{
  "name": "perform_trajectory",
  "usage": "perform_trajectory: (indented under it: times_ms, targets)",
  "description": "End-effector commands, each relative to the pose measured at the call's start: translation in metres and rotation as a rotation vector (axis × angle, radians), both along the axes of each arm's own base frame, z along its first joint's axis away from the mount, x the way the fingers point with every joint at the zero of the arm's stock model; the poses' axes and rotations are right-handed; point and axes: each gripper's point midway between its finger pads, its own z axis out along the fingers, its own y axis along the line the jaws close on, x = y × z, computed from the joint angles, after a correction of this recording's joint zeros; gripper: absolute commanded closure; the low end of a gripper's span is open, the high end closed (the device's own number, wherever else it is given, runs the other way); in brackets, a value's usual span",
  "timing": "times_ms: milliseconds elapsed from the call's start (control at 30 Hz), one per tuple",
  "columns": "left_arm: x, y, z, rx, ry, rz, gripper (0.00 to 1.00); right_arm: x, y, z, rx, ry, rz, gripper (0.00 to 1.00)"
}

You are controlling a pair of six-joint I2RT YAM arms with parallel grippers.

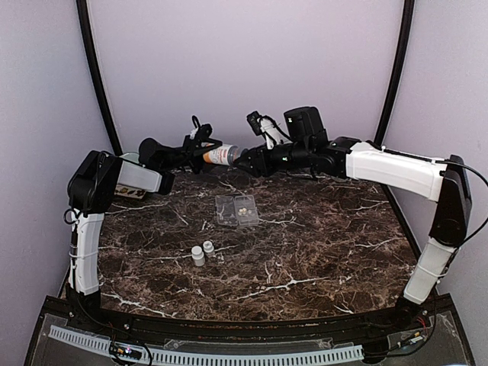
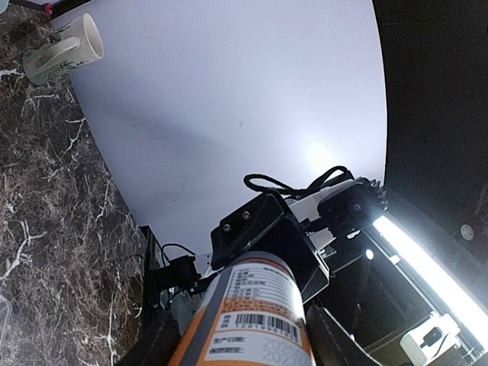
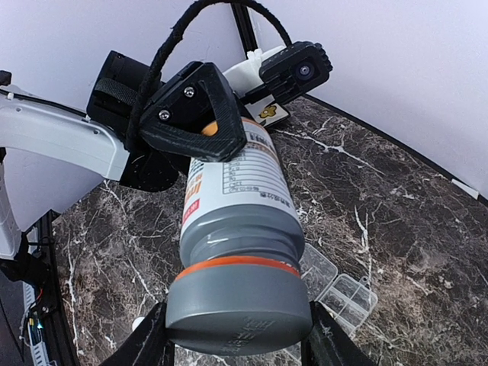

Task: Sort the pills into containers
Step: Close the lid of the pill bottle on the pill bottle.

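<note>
One orange bottle [image 3: 229, 194] aloft: your left pincer [image 3: 200, 114] clamps its body, right pincer [image 3: 236, 339] its grey cap [image 3: 238, 293]. One open pill box [image 1: 235, 210] at the desk [image 1: 328, 244] centre; two white bottles [image 1: 198, 255] [image 1: 208, 248] nearby.

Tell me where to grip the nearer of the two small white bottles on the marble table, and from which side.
Probably best taken by its round body just under the cap, from straight above: the nearer small white bottle stands upright. The second white bottle stands close behind it, so keep off that side.
</note>
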Motion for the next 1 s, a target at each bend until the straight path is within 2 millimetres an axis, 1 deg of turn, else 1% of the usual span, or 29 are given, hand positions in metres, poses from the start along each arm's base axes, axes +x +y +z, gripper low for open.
perform_trajectory:
  times_ms: [0,200,333,500,633,833,967]
  targets:
    - [-0.029,-0.007,0.026,-0.035,-0.197,-0.069,1.0,0.007,0.008,0.013,0.032,-0.039,0.02,0.61]
    - [-0.036,-0.012,0.024,-0.017,-0.211,-0.105,1.0,0.008,0.007,0.011,0.013,-0.039,0.029,0.61]
    - [-0.038,-0.013,0.027,-0.021,-0.221,-0.109,1.0,0.007,0.006,0.009,0.008,-0.033,0.031,0.61]
    - [-0.039,-0.015,0.031,-0.033,-0.232,-0.102,1.0,0.006,0.004,0.011,0.055,0.007,0.008,0.61]
    - [-0.042,-0.018,0.034,-0.038,-0.269,-0.1,1.0,0.008,0.004,0.022,0.203,0.149,-0.011,0.64]
    - [-0.046,-0.028,0.032,-0.004,-0.325,-0.094,1.0,0.014,0.015,0.041,0.377,0.327,-0.03,0.63]
    - [-0.047,-0.029,0.031,0.022,-0.388,-0.071,1.0,0.017,0.017,0.052,0.524,0.509,-0.036,0.63]
